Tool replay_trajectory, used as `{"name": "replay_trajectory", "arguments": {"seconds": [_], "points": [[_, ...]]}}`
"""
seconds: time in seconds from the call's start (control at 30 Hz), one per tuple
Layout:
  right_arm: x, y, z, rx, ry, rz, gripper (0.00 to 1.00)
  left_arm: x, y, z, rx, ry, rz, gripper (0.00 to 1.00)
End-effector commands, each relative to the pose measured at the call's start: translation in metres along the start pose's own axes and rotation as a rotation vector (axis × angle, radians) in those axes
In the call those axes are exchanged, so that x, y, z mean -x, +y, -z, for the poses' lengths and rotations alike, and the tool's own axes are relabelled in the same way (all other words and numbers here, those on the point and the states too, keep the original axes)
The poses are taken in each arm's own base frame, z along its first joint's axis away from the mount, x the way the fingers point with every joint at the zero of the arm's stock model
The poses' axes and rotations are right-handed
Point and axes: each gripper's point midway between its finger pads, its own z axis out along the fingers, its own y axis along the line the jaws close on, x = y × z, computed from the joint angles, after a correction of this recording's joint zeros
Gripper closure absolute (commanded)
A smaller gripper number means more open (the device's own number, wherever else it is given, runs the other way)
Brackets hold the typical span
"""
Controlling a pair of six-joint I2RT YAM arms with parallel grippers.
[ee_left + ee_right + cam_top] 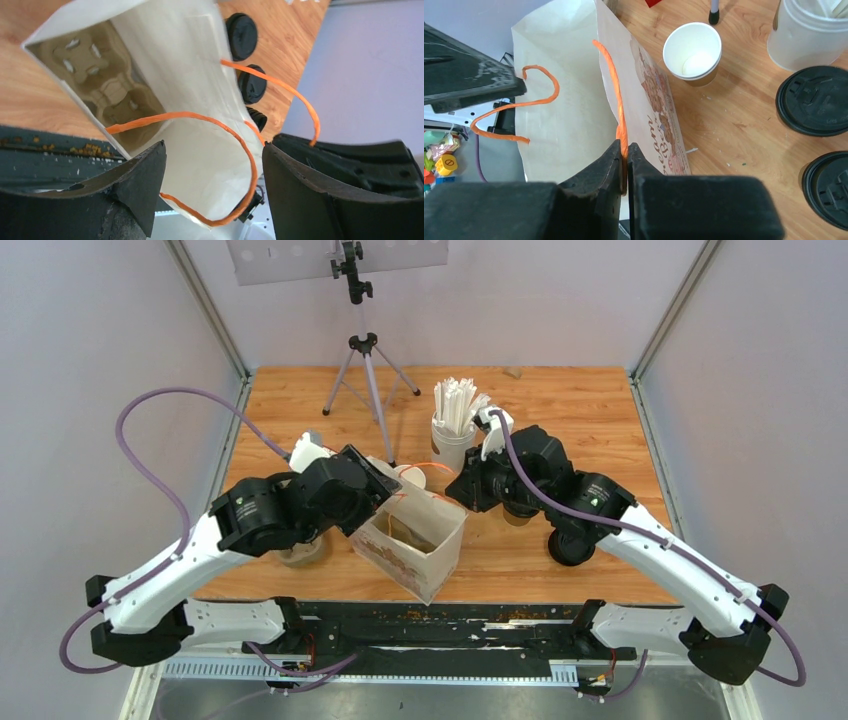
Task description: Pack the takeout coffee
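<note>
**Takeout coffee**: paper cup, brown outside, black lid on it, partly under the right gripper, upright on the table (734, 130) to the right of the paper bag (659, 115), near the white cup of straws (804, 40). Another black lid nearer the camera, possibly with a cup beneath it, but not to be told from above. The open cup just beyond the bag is empty.

**Packing state**: judged barely begun. Bag upright and open-mouthed at mid-table. Moulded carrier tray (100, 80) seated in its bottom, wells empty as far as the left wrist view reaches. No cup inside. Left to do: lowering the coffee into the wells.

**Right gripper** (625, 150): jaws clenched on the orange handle (610, 75) of the bag's printed wall. Right arm (600, 505) bent in from the right, wrist low beside the bag's rim and just in front of the straws.

**Left gripper** (214, 150): jaws released and standing wide. Second handle (175, 114) looped loosely across the gap, not pinched. Left arm (250, 515) folded in from the left, wrist tilted down over the bag's left rim.
</note>
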Motion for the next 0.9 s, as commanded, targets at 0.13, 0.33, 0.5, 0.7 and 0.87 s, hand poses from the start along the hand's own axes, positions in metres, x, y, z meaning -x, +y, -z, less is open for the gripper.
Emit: {"name": "replay_trajectory", "arguments": {"seconds": [0.13,0.33,0.5,0.7,0.87], "points": [[0.026,0.010,0.010,-0.006,-0.036,-0.021,0.62,0.050,-0.018,0.045,-0.237,-0.165,-0.311,0.23],[0.018,0.012,0.024,-0.053,0.045,-0.160,0.31,0.087,0.011,0.062,-0.159,-0.301,-0.546,0.17],[-0.004,0.007,0.038,-0.105,0.092,-0.339,0.21,0.112,0.012,0.073,-0.091,-0.391,-0.717,0.12],[-0.011,0.008,0.058,-0.107,0.085,-0.419,0.19,0.102,0.004,0.048,0.004,-0.297,-0.876,0.05],[-0.010,0.004,0.076,-0.101,0.041,-0.372,0.19,0.101,0.005,0.018,0.069,-0.155,-0.995,0.05]]}}
